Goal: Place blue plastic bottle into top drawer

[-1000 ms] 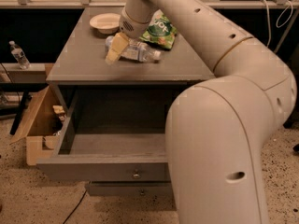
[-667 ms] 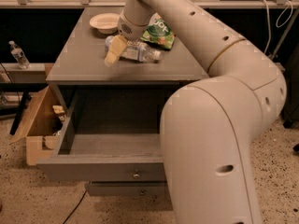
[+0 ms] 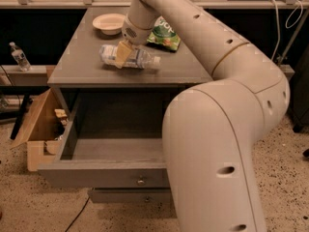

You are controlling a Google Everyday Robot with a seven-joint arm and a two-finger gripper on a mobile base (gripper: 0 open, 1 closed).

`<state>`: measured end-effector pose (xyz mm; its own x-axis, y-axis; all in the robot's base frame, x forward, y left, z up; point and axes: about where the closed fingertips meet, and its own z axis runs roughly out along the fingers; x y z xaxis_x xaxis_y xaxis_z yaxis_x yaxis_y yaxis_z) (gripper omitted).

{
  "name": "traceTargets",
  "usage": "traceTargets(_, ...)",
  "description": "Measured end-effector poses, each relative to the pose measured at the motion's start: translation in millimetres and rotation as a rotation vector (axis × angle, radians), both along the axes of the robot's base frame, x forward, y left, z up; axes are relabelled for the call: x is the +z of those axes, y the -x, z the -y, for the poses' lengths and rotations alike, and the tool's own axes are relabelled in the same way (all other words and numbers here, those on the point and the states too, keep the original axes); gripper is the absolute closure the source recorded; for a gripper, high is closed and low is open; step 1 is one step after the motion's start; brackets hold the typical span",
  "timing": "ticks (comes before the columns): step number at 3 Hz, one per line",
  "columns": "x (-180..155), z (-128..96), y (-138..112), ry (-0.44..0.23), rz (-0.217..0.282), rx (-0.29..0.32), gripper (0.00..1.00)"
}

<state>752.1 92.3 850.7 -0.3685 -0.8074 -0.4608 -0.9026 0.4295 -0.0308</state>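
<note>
The blue plastic bottle point(image 3: 137, 59) lies on its side at the middle of the grey tabletop, cap end to the right. My gripper point(image 3: 122, 53) reaches down from the arm onto the bottle's label and is closing on it, one tan finger point(image 3: 123, 52) across the front. The bottle is at or just above the tabletop. The top drawer point(image 3: 104, 174) stands pulled open below the tabletop, and its inside is bare. Its small round knob point(image 3: 140, 181) is on the front.
A green chip bag point(image 3: 165, 33) and a cream bowl point(image 3: 110, 22) sit at the back of the tabletop. The lower drawer point(image 3: 128, 195) sticks out slightly. An open cardboard box point(image 3: 38, 129) stands on the floor at the left. A small clear bottle point(image 3: 19, 56) stands on a far-left ledge. My arm's large elbow fills the right.
The gripper stays at the bottle. More of the bottle now shows to the left of the finger. The arm's elbow has shifted in the foreground.
</note>
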Motion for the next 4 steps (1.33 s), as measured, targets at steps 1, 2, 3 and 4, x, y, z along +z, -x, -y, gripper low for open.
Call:
traceTargets(1, 9, 15, 12, -0.018, 0.016, -0.018, 0.66)
traceTargets(2, 33, 47, 38, -0.056, 0.067, -0.066, 0.88)
traceTargets(3, 49, 83, 88, -0.092, 0.092, -0.104, 1.00)
traceTargets(4, 39, 121, 142, -0.133, 0.056, -0.147, 1.00)
